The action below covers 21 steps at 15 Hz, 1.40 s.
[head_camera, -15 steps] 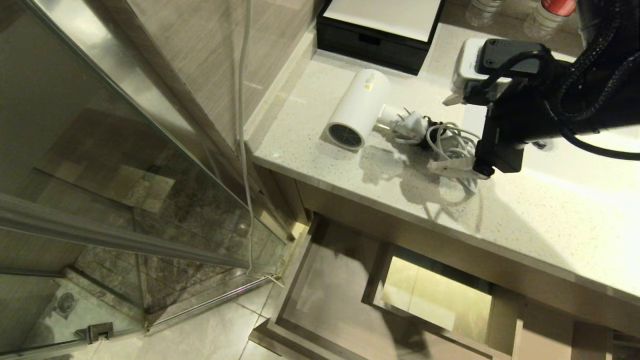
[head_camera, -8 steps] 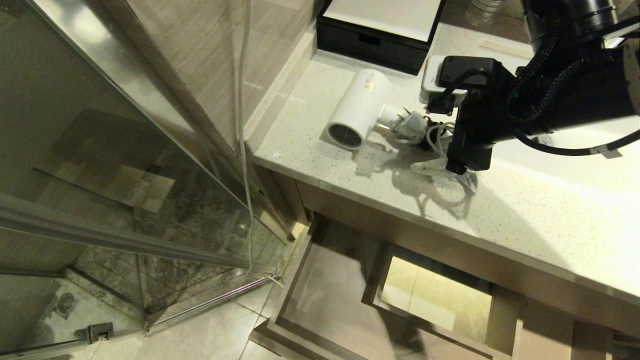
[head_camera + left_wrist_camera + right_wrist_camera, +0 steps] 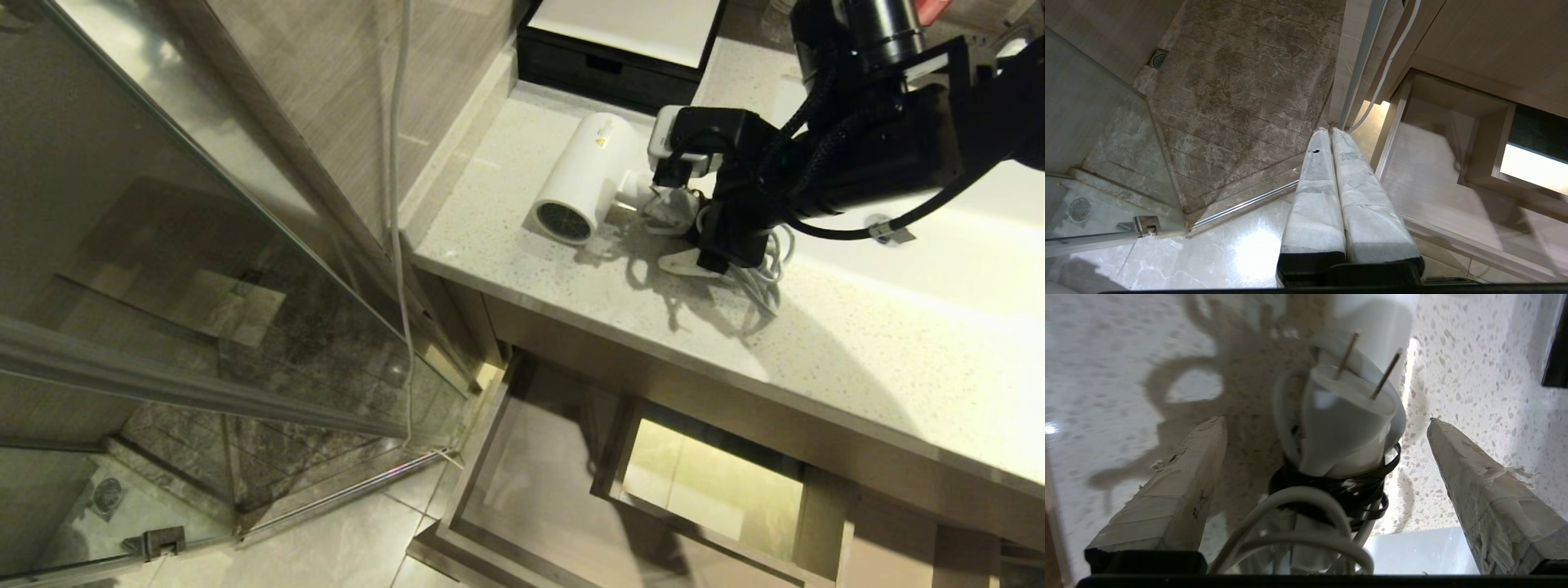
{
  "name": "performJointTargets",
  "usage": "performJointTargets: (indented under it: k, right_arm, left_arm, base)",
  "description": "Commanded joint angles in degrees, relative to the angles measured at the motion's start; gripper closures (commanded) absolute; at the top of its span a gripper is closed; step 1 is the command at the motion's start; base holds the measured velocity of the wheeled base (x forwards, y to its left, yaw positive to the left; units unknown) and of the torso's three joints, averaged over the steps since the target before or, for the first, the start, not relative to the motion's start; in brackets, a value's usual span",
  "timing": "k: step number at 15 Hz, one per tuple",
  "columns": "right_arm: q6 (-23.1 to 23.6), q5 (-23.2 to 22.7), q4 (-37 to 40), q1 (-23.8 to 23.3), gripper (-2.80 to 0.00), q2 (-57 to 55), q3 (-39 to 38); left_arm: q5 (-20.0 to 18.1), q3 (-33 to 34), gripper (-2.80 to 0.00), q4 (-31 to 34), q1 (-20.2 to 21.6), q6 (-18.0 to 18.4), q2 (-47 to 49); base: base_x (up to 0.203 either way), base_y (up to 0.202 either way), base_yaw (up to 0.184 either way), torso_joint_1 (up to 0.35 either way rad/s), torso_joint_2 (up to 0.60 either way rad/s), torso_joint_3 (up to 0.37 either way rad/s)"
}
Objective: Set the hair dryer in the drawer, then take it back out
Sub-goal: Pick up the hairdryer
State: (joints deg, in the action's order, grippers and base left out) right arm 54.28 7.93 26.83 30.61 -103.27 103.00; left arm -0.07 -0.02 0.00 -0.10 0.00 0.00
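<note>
The tabletop (image 3: 857, 359) is a pale speckled stone slab, and under its near edge the drawer (image 3: 522, 490) stands pulled out. Its left compartment holds nothing that I can see. So the opening of the drawer looks done, but no other step of the task is finished: the dryer is neither put in nor taken back out.

The dryer (image 3: 581, 178) lies on its side on the far left part of the tabletop, in front of a black box (image 3: 604, 69), with its grilled end turned toward the near edge. To its right lie the plug (image 3: 665, 200) and the cord (image 3: 755, 261), bundled together and touching the tabletop.

The right end effector (image 3: 1327, 465) is low over this bundle, with its fingers (image 3: 1171, 482) spread wide on both sides of the plug and the looped cord. In the right wrist view they do not touch anything; nothing is held. I judge that this is the approach for the first grasp, and that it aims at the plug and handle end, not at the white body.

The left end effector (image 3: 1331, 204) hangs down over the floor (image 3: 1229, 261), left of the drawer, with fingers pressed together and empty.

What remains is nearly everything: to close on the dryer, carry it down into the drawer, release it, then grasp it again and lift it out.
</note>
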Motion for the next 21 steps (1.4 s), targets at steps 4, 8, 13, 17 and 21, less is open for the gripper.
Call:
performJointTargets:
  k: [4, 8, 13, 17, 21]
  right_arm:
    - [0.0, 0.7, 0.1, -0.5, -2.8, -2.7, 1.4]
    - [-0.1, 1.3, 0.0, -1.5, -2.8, -2.9, 1.6]
    - [-1.4, 1.6, 0.6, -1.7, 0.0, -1.8, 1.4]
    - [-2.0, 1.6, 0.6, -1.8, 0.0, 0.1, 0.8]
    - [-4.8, 1.6, 0.7, -2.0, 0.0, 4.5, -1.7]
  left_arm:
    - [0.0, 0.1, 0.0, 0.0, 0.0, 0.0, 0.0]
    - [0.0, 0.1, 0.0, 0.0, 0.0, 0.0, 0.0]
    - [0.0, 0.1, 0.0, 0.0, 0.0, 0.0, 0.0]
    - [0.0, 0.1, 0.0, 0.0, 0.0, 0.0, 0.0]
    - [0.0, 0.1, 0.0, 0.0, 0.0, 0.0, 0.0]
  base:
    - [0.0, 0.0, 0.0, 0.0, 0.0, 0.0]
    - [0.0, 0.0, 0.0, 0.0, 0.0, 0.0]
    - [0.0, 0.0, 0.0, 0.0, 0.0, 0.0]
    - [0.0, 0.0, 0.0, 0.0, 0.0, 0.0]
    - [0.0, 0.0, 0.0, 0.0, 0.0, 0.0]
